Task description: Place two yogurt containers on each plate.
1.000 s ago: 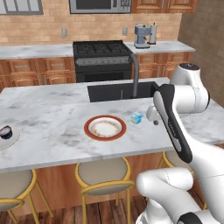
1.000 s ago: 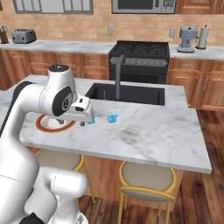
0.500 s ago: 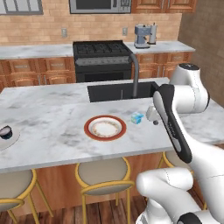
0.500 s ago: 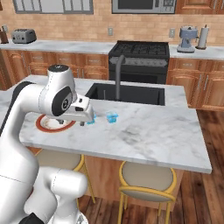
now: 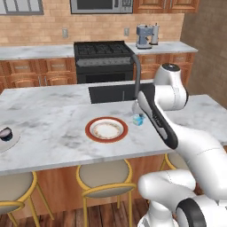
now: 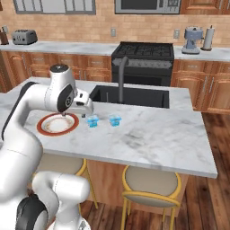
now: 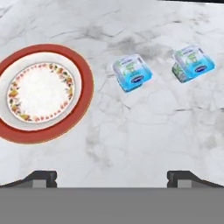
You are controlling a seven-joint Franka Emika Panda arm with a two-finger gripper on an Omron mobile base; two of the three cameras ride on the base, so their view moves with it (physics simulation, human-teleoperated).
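Red-rimmed plate (image 7: 43, 92): empty, unchanged since a second ago. Two light blue yogurt containers (image 7: 132, 72) (image 7: 193, 64): beside it mid-island, unmoved. Gripper (image 7: 112, 178): spread, holding nothing; no placement begun.

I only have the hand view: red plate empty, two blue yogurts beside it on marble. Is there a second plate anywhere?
Observer: Yes. A pale plate sits at the counter's far left edge in the left base view.
Operator: Anything on it?
Observer: One dark yogurt sits on it.
Operator: Where's the end effector relative to the blue ones?
Observer: The end effector hangs just above the blue yogurt nearer the red plate; the other blue yogurt is further right, toward bare counter.
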